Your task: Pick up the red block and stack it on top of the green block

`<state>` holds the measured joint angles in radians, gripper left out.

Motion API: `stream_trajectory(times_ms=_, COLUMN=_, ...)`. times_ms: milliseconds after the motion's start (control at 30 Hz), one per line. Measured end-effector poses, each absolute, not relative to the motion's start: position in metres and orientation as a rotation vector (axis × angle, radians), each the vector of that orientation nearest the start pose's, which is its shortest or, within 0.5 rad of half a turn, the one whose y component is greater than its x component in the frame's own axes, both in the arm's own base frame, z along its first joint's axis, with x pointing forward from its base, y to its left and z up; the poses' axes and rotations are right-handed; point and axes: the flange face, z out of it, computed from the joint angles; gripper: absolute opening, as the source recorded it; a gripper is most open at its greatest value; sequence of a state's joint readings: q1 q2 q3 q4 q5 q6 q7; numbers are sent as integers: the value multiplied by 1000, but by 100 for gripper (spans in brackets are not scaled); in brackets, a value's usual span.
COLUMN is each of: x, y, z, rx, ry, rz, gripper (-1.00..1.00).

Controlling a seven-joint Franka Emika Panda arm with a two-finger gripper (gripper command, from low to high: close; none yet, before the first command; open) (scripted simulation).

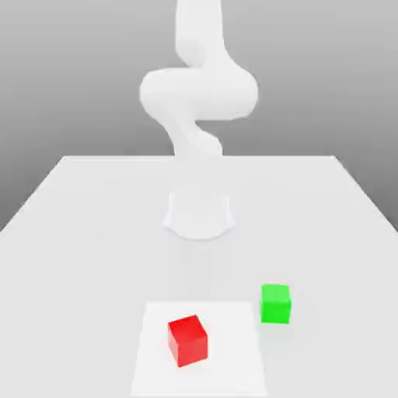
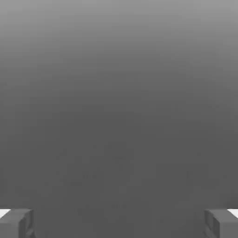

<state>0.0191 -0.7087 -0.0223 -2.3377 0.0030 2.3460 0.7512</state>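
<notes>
A red block (image 1: 188, 341) sits turned askew on a white square (image 1: 233, 373) on the desk (image 1: 93, 272), nearest the exterior view's camera, while a green block (image 1: 275, 304) stands apart from it, just beside the square toward the exterior view's right, its top bare. The stacking looks to be at its very start, with the grasp, the lift and the placing on green all left to do, as the robot's fingers (image 2: 119, 224) stand spread wide in the hand view with nothing between them. The count: one red block, one green block, one white square and one arm (image 1: 198, 93).
</notes>
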Motion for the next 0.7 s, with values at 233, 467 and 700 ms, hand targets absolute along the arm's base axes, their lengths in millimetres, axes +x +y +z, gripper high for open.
stream_trajectory(times_ms=233, x=449, y=-9, z=515, rx=-2738, ry=898, rz=-653, gripper=0)
stream_trajectory(times_ms=467, x=462, y=-11, z=363, rx=-2920, ry=775, rz=-355, gripper=0)
stream_trajectory(times_ms=700, x=426, y=-18, z=225, rx=-3066, ry=633, rz=-42, gripper=0)
